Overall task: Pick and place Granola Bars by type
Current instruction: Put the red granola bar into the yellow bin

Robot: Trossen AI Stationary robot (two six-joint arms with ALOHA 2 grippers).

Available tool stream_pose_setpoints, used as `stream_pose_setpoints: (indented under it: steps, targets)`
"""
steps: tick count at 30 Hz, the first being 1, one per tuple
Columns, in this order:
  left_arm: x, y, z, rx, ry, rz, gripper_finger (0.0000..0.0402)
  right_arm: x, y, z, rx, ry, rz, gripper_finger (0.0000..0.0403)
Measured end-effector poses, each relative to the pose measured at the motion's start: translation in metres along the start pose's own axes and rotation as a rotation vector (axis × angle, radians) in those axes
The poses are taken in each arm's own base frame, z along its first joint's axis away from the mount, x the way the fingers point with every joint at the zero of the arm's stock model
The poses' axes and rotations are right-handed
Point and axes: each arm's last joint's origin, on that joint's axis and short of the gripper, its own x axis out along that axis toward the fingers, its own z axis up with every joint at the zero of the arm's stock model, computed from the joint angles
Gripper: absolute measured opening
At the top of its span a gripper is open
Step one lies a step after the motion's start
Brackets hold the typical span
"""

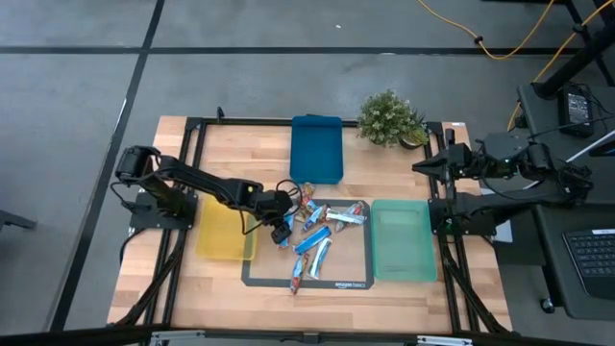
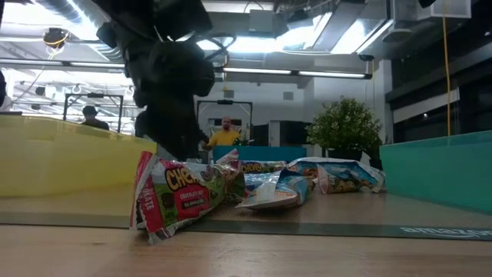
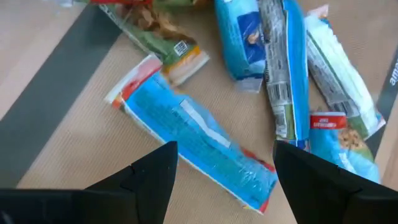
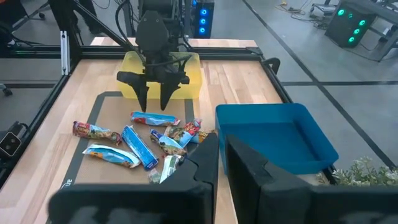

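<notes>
Blue granola bar (image 3: pixel 196 146) beneath left gripper (image 3: pixel 224 177) (jaws apart).

Left arm (image 2: pixel 165 77) in low view: dark blur, top cut by frame edge, fingertips hidden behind red-and-green bar (image 2: pixel 181 196).
Left wrist view: blue bar (image 3: pixel 196 146) partly hidden between own fingers (image 3: pixel 152 180); bars at far side cut by frame edge; wrapper print unreadable.
High view: pile of Granola Bars (image 1: pixel 317 235) too small to count or sort; some overlap.
Right wrist view: own fingers (image 4: pixel 202 165) hide near end of pile; plant (image 4: pixel 373 171) cut by edge.
Person (image 2: pixel 224 132) in background, small, blurred.
</notes>
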Motion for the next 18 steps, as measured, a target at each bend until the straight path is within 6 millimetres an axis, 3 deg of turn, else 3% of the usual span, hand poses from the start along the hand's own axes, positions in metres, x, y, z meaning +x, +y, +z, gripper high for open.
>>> stream_pose_setpoints:
  steps: [18]
  targets:
    - [0.04, -0.013, 0.017, 0.07, 0.082, 0.029, 0.0253, 0.0, 0.0, 0.0, 0.003, -0.005, 0.0, 0.0034]
